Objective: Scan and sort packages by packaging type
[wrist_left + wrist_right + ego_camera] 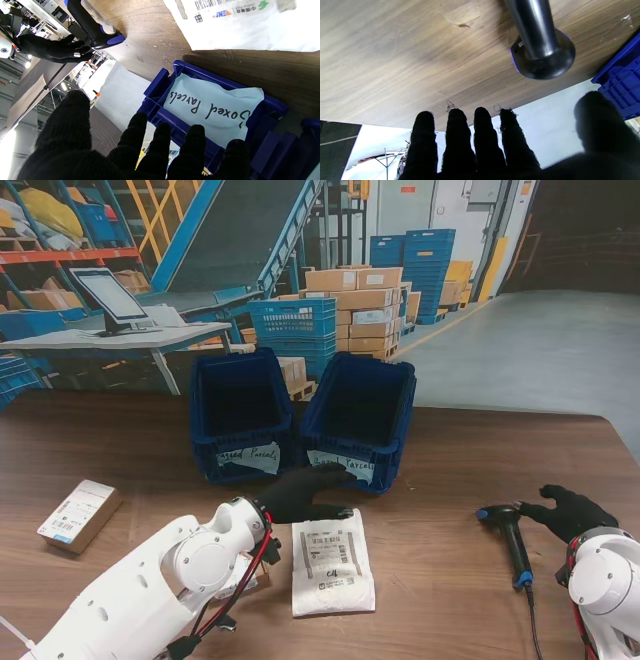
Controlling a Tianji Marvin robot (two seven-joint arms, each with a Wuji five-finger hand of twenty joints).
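Observation:
A white poly mailer [331, 562] with a barcode label lies flat on the wooden table in front of me; its edge [250, 27] shows in the left wrist view. My left hand [303, 494], black-gloved, hovers open just past its far edge, fingers [162, 140] spread, holding nothing. Beyond it stand two blue bins: the left bin [240, 415] and the right bin [360, 420], one labelled "Boxed Parcels" [212, 107]. A black handheld scanner [512, 538] lies on the table at the right, also seen as scanner [540, 42]. My right hand [572, 510] hovers part open beside it, not gripping.
A small cardboard box [79, 515] with a white label lies at the table's left. Another package [240, 575] is partly hidden under my left forearm. Behind the table are a desk with a monitor [108, 298], stacked crates and cartons.

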